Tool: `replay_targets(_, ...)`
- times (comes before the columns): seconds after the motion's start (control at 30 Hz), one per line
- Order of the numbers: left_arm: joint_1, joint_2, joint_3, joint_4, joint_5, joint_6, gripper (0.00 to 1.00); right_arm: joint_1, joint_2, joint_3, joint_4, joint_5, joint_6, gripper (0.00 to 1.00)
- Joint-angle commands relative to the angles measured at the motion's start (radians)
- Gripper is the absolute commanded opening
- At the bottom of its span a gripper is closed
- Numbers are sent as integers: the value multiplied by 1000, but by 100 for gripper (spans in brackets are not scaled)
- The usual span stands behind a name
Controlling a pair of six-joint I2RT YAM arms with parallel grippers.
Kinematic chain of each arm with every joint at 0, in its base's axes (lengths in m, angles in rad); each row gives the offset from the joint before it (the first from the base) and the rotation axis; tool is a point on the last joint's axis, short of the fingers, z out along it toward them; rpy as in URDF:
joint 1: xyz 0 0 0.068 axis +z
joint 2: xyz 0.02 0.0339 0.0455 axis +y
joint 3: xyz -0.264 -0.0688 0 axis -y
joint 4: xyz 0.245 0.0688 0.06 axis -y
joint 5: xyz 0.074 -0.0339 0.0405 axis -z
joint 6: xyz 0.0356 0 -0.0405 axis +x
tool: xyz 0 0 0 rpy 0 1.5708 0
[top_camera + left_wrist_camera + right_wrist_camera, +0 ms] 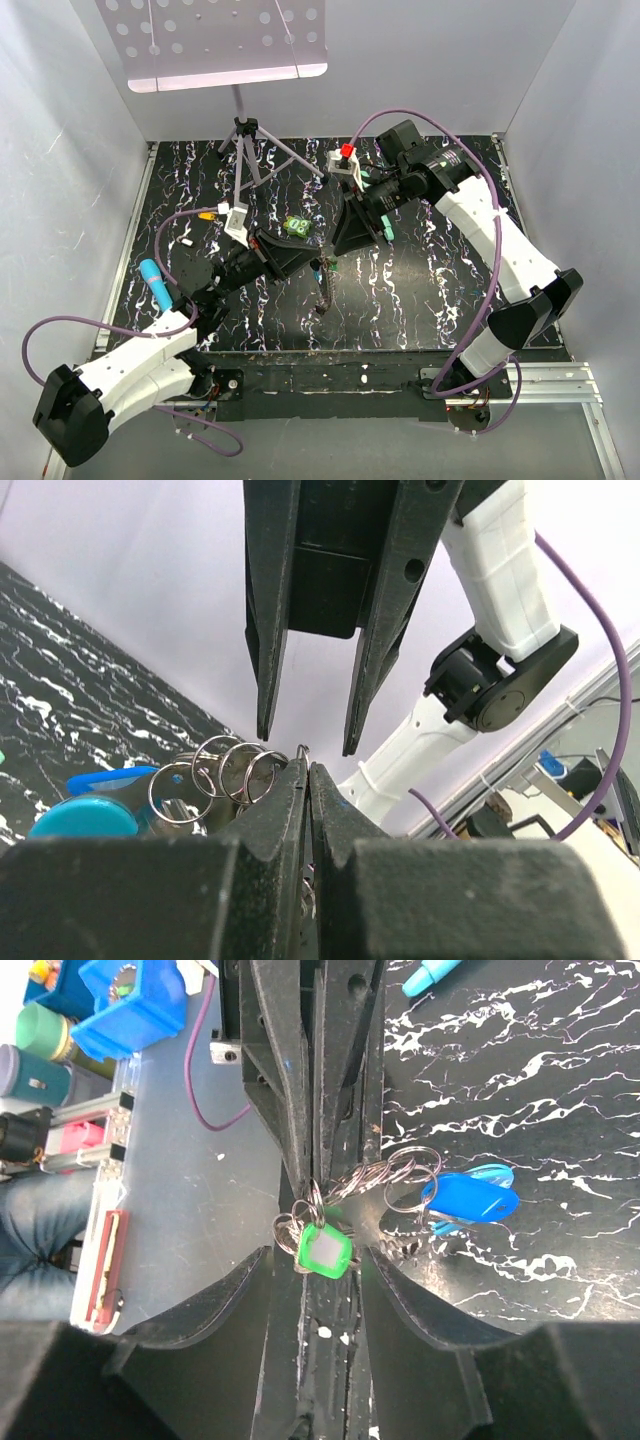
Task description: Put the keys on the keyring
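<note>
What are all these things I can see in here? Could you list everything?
keyring: one, grey metal rings with a blue clasp, held above the table
light green key: one, beside the rings
yellow-orange key: one, far left of the table
square object: one, bright green, mid-table
pen: one, teal, left side of the table
stand: one, tripod with a perforated plate, at the back
table: one, black with white marbling
left arm: one, white and black, jaws shut on the keyring
right arm: one, white and black, jaws open either side of the light green key
</note>
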Motion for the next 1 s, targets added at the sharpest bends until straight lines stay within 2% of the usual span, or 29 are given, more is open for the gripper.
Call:
replay_targets(0.0,-40,-18,-42,196,-145,-4,0,-3,-40,4,89,-60,105,49)
replay_targets(0.17,-85,25,-84,339,-239,28,0,-12,-45,1,140,-68,178,48)
replay_targets(0.37,-95,65,-105,461,-274,70,0,-26,-53,-47,186,-82,224,43)
replay_targets(0.83,-102,104,-99,508,-265,86,0,-26,-40,-53,230,-137,284,39)
replay_targets(0.97,-103,111,-96,514,-260,83,0,-26,-33,-51,241,-147,292,26)
